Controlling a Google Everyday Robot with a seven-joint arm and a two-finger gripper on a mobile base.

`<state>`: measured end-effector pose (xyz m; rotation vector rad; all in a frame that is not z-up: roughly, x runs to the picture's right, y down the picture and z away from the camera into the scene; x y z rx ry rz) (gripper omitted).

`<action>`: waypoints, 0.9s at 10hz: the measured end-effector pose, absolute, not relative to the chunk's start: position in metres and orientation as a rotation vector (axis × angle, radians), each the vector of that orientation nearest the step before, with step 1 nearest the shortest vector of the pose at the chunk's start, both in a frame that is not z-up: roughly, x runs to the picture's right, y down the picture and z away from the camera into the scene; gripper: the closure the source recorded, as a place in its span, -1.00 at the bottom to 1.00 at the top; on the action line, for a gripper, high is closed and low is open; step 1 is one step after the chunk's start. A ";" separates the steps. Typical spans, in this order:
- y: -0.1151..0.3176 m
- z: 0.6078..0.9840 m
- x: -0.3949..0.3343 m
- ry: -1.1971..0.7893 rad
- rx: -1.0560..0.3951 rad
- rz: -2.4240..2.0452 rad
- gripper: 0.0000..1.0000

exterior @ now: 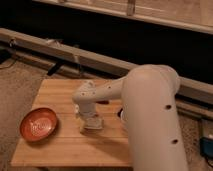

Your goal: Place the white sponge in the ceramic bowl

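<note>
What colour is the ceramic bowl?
Orange-red ceramic bowl, camera view; gripper at the white sponge.

The sponge point(95, 125) was a small, pale, flat block. It lay on the tabletop point(60, 92) near its middle, partly hidden by the claw point(89, 118), which hung right over it. Whether the two touched could not be told. The bowl point(39, 124) was shallow, round and orange-red, with a faint pale pattern inside. It sat upright near the tabletop's edge, at 9 o'clock from the sponge and well apart from it.
</note>
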<state>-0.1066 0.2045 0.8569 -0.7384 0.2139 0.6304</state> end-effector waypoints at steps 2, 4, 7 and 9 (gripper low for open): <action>0.208 0.858 -0.109 0.232 -0.749 0.613 -0.23; 0.207 0.851 -0.102 0.238 -0.749 0.627 0.20; 0.197 0.830 -0.084 0.247 -0.727 0.680 0.77; 0.184 0.811 -0.075 0.243 -0.705 0.709 1.00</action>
